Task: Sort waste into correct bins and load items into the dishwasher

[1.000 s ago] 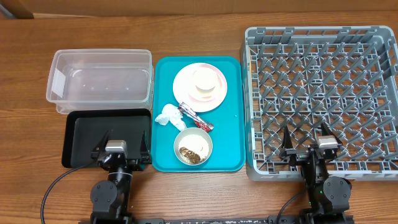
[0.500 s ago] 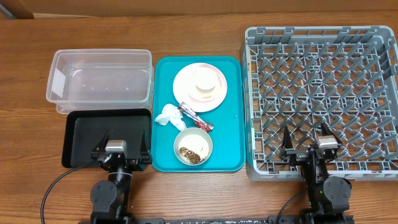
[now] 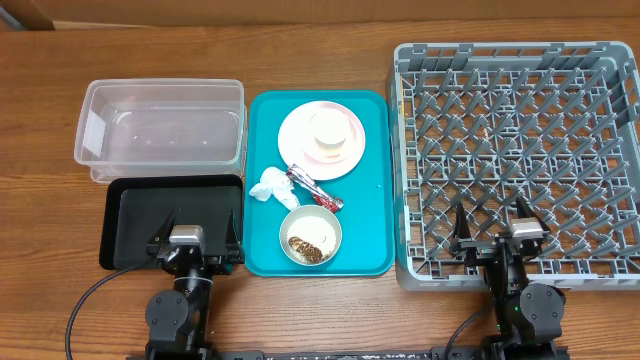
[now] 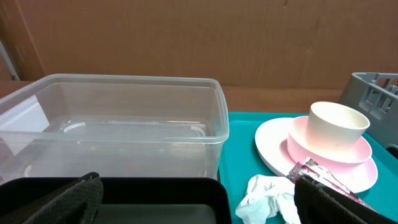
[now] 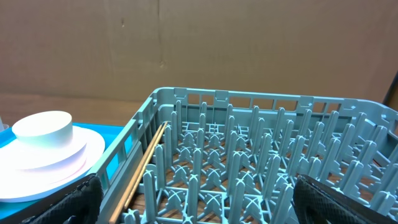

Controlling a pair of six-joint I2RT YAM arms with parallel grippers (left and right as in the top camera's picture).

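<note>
On the teal tray point(image 3: 375, 200) lie a crumpled white tissue point(image 3: 270, 185), a red-and-silver wrapper point(image 3: 316, 189), a white bowl point(image 3: 310, 232) holding food scraps point(image 3: 304, 248), and a pale plate point(image 3: 298, 137) with a white cup point(image 3: 328, 128) on it. The clear tub point(image 3: 160, 125) and black tray point(image 3: 150, 215) sit left of it, the grey dish rack point(image 3: 520, 50) to the right. My left gripper point(image 3: 198, 233) hangs open over the black tray's near edge. My right gripper point(image 3: 492, 222) is open over the rack's near edge. Both hold nothing.
The left wrist view shows the tub point(image 4: 124, 124), the tissue point(image 4: 264, 196), the wrapper point(image 4: 317, 171) and the cup point(image 4: 336, 127) ahead. The rack's upright pegs point(image 5: 249, 155) fill the right wrist view. A wooden table point(image 3: 320, 50) carries everything; a brown wall stands behind.
</note>
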